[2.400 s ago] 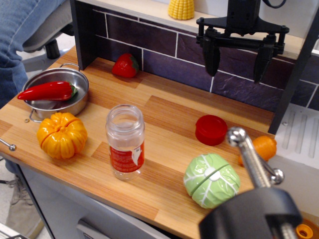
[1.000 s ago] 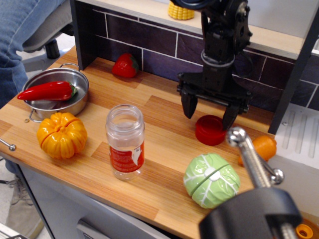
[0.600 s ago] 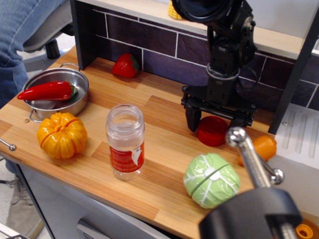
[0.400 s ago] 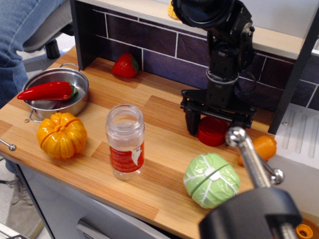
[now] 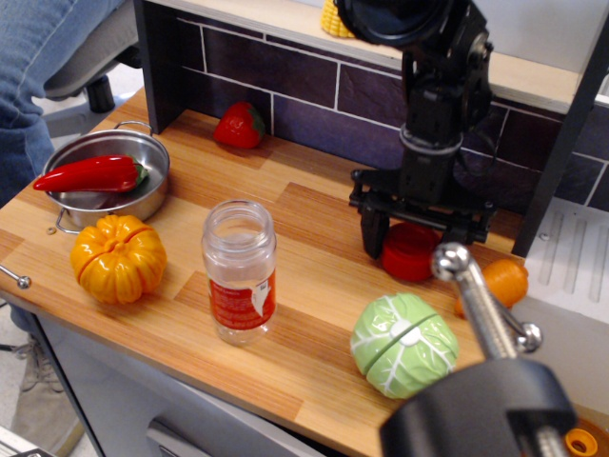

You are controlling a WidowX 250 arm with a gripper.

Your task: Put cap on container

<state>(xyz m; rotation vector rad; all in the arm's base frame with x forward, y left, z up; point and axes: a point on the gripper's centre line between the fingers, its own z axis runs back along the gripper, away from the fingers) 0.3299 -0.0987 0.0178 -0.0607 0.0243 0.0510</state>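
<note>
The red cap [image 5: 411, 253] lies flat on the wooden counter at the right. My black gripper [image 5: 417, 244] is down over it with a finger on each side. The left finger [image 5: 373, 231] is against the cap's left edge. The right fingertip is hidden behind a metal faucet knob [image 5: 451, 261]. The jaws look spread wider than the cap. The clear container [image 5: 239, 270], with a red-and-white label, stands upright with its mouth uncovered at the counter's front middle, well left of the gripper.
A green toy cabbage [image 5: 403, 344] lies in front of the cap and an orange toy [image 5: 505, 282] to its right. A steel pot [image 5: 112, 177] holding a red chili, an orange pumpkin [image 5: 117, 258] and a strawberry [image 5: 239, 125] are at the left. A dark brick wall runs behind.
My gripper came down from above the back wall onto the cap and now straddles it. In the last moment the gripper and cap shifted slightly right. The container has not moved.
</note>
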